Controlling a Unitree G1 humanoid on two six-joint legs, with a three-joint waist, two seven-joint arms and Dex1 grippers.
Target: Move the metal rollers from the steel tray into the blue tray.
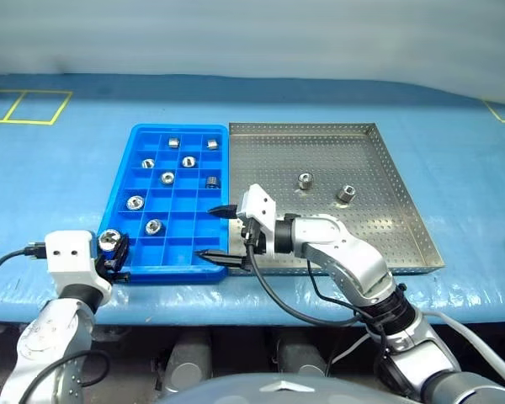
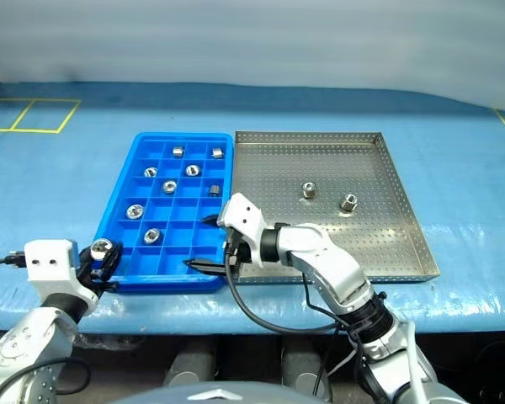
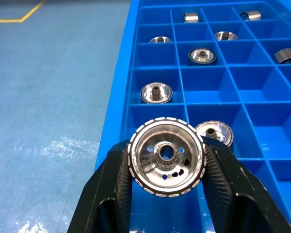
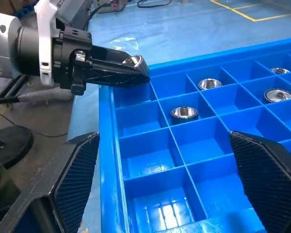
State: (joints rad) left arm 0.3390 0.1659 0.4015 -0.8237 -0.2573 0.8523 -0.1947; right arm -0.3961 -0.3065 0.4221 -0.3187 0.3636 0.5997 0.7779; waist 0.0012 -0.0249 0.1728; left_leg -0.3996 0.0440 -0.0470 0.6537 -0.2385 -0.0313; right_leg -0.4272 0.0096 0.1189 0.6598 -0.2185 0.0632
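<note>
Pinching one metal roller (image 3: pixel 167 158) between its two black fingers (image 3: pixel 111 191), the left gripper (image 1: pixel 111 252) hovers at the near left corner of the blue tray (image 1: pixel 145 266), with the roller's round face and centre hole turned toward the wrist camera. The roller sits just above the blue tray's corner compartment, and whether it touches the rim cannot be told.

Eight more rollers lie in the blue tray's compartments, one to a cell: one (image 1: pixel 154 225) just beyond the gripper, another (image 1: pixel 135 202) toward the tray's left wall, and the rest (image 1: pixel 189 162) scattered through the far rows.

The steel tray (image 1: pixel 412 229) sits touching the blue tray's right side. Two rollers (image 1: pixel 305 180) remain on its perforated floor, well apart from the blue tray, the second (image 1: pixel 346 194) a little further from it.

The right gripper (image 1: pixel 220 231) reaches across from the steel tray's near left corner and points over the blue tray's near right compartments. Its fingers (image 4: pixel 266 174) are spread wide with nothing between them, and empty blue cells show in the gap.
</note>
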